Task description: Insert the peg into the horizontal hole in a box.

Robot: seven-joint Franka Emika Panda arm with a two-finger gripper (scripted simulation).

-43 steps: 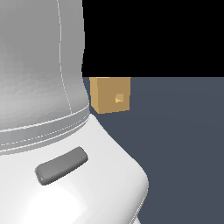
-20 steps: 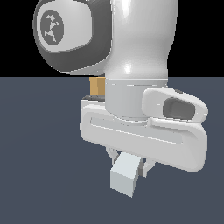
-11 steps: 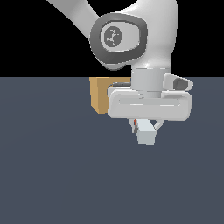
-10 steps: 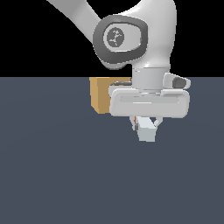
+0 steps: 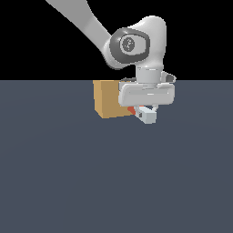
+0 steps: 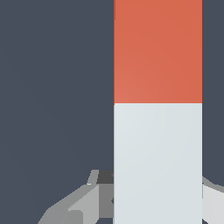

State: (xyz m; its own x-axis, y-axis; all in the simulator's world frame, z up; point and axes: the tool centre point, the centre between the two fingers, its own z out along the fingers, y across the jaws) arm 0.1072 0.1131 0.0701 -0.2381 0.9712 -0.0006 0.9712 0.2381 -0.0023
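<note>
The tan box [image 5: 107, 100] stands on the dark floor at the far edge, in the middle of the exterior view. Its hole does not show; the hand covers the box's right part. My gripper [image 5: 146, 111] is shut on the peg, just right of the box. The peg's white end [image 5: 148, 115] points toward the camera, and a bit of its red half [image 5: 132, 110] shows against the box. In the wrist view the peg [image 6: 157, 131] runs down the frame with dark floor on both sides, red half beyond white half, with my fingers [image 6: 83, 202] clamped on the white half.
The dark grey floor [image 5: 68, 173] stretches flat around the box. The white arm [image 5: 82, 20] reaches in from the upper left of the exterior view. Nothing else shows.
The arm has moved away from the camera toward the box, carrying the peg. The hand now looks smaller and sits right beside the box, with the peg's red end against it.
</note>
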